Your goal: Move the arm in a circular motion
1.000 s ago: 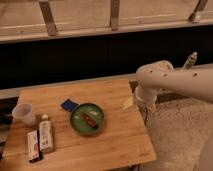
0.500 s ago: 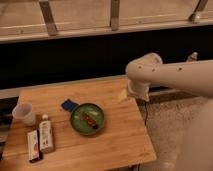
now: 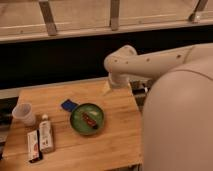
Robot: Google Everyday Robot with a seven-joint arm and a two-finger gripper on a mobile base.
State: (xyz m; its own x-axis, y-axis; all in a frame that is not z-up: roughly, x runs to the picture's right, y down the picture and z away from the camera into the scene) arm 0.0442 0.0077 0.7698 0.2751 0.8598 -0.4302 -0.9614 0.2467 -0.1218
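The arm [image 3: 150, 62] is thick, cream-white and tubular. It reaches in from the right, and its rounded joint [image 3: 122, 61] hangs over the far edge of the wooden table [image 3: 120, 135]. A short segment drops from the joint toward the table edge. The gripper [image 3: 118, 86] sits at the lower end of that segment, with a small yellowish finger [image 3: 106, 89], and is mostly hidden. A large cream body part [image 3: 180, 125] fills the right side of the view.
On the table are a green plate [image 3: 80, 125] holding a brown-red item [image 3: 90, 119], a blue item [image 3: 68, 105], a clear cup [image 3: 24, 114], a white bottle [image 3: 46, 134] and a red-and-white box [image 3: 33, 146]. A dark wall and railing stand behind.
The arm's joint has swung left, from beside the table's right edge to over its far edge. The arm and the body now fill much more of the view.
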